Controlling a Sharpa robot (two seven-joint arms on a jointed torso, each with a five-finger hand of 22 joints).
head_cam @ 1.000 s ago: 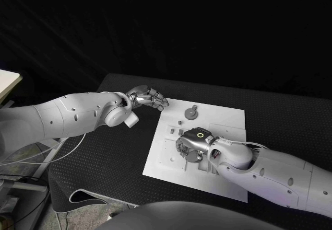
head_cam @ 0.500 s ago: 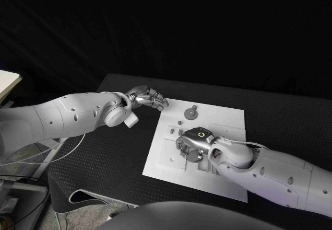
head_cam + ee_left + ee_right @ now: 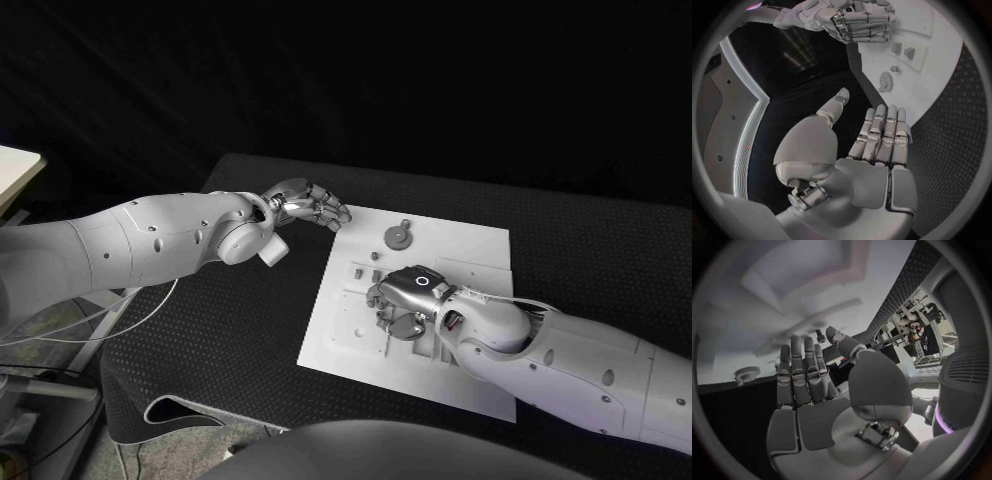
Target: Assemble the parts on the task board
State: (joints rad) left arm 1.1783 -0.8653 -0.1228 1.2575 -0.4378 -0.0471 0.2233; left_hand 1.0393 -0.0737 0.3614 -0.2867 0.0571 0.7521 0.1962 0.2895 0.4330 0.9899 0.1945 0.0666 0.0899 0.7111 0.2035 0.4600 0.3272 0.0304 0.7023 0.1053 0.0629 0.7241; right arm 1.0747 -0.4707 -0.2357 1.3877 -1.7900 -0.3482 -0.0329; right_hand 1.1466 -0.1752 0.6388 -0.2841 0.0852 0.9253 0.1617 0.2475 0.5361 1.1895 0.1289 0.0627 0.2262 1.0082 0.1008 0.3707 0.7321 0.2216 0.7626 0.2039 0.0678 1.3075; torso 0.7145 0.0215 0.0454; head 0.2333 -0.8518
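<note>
Board parts (image 3: pixel 392 322) beneath right hand (image 3: pixel 405 297) hidden

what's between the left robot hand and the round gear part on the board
Nothing visible. The left robot hand is open at the task board's far-left corner, and only bare white plate lies between it and the gear part. The right robot hand works farther down the board.

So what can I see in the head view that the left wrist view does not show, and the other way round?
The head view alone gives the whole white board on the black table, with both arms. The left wrist view alone gives the left hand's palm side, fingers straight and together, holding nothing. Both show the right hand over the board, the round gear and small parts.
</note>
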